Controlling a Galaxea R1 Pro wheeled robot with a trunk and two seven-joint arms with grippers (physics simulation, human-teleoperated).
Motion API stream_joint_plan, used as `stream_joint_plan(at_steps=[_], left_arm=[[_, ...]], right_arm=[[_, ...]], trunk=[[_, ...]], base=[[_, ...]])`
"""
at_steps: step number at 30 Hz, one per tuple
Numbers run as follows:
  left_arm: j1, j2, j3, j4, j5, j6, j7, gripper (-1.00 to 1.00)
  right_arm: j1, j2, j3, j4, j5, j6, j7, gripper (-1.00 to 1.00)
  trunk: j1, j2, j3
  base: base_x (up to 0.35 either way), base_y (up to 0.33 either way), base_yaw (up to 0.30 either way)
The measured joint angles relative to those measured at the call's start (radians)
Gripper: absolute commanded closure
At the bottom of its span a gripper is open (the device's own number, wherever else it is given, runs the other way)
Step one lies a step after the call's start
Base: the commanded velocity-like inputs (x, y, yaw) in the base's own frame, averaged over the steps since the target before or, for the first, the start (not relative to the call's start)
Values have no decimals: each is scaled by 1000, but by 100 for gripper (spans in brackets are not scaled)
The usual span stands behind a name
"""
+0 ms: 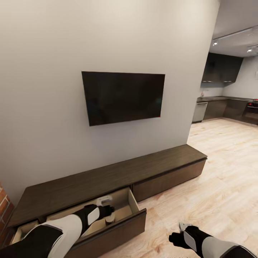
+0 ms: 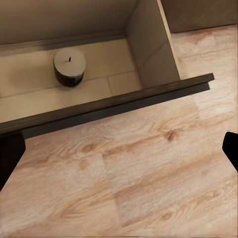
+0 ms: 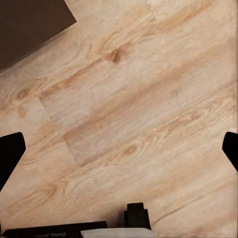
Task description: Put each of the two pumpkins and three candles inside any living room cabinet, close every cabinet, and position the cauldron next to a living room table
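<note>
Left gripper (image 1: 107, 209), fingers spread and empty, hung above a short grey-tan cylindrical candle (image 2: 69, 66) standing inside the open drawer of the long dark brown wooden cabinet (image 1: 107, 175). Right gripper (image 1: 178, 238) was open, empty. Next, judged: fetch remaining items.

A pulled-out drawer (image 2: 148, 44) of the cabinet is seen from above, its pale interior bounded by a dark brown front panel (image 2: 114, 104) that runs across the frame. One candle (image 2: 69, 66), a short grey-tan cylinder with a small dark wick, is stood upright on the drawer floor, apart from the walls. Light wood plank floor (image 2: 129, 178) is shown in front of the panel. Dark shapes at both frame edges, probably the gripper's fingertips (image 2: 230, 148), are set wide apart with nothing between them.
</note>
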Motion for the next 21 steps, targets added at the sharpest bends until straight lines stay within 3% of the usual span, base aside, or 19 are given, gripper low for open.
stream_joint_plan(at_steps=[8,13,21], left_arm=[[12,2,-2,11,-1,0,2,-100],[21,1,-2,10,-1,0,4,-100],[22,-1,-2,10,-1,-1,5,-100]], right_arm=[[62,0,1,1,-1,-34,0,-100],[104,-1,0,1,-2,-173,0,-100],[121,-2,-2,4,-4,-198,-2,-100]], trunk=[[0,0,8],[0,0,13],[0,0,20]], base=[[0,0,-246],[0,0,-253],[0,0,-257]])
